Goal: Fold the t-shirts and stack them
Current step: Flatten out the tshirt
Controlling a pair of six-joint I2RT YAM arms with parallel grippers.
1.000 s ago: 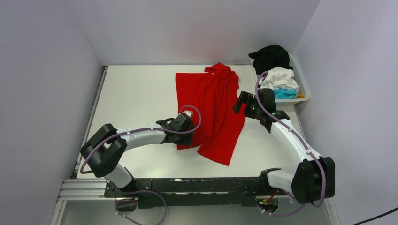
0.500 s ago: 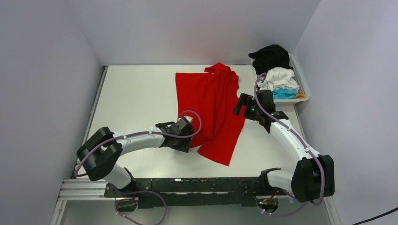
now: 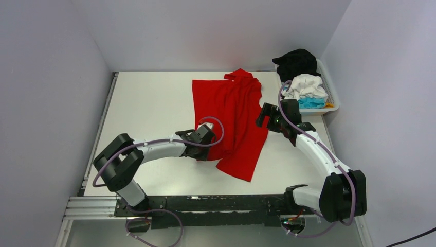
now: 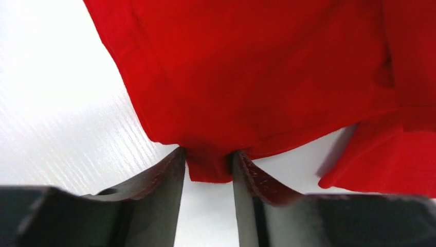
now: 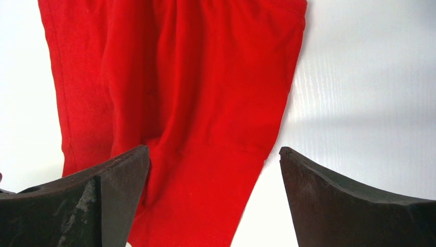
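The left gripper (image 4: 208, 154) pinched a corner of the red t-shirt (image 4: 247, 77), evidently to fold it; the right gripper (image 5: 213, 150) hung spread above it.

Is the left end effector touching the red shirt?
Touching. The left wrist view shows an edge flap of the red t-shirt pinched in the left end effector, with cloth pressed against both jaws.

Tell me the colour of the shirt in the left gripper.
Bright red; the soft cloth t-shirt shows best in the left wrist view.
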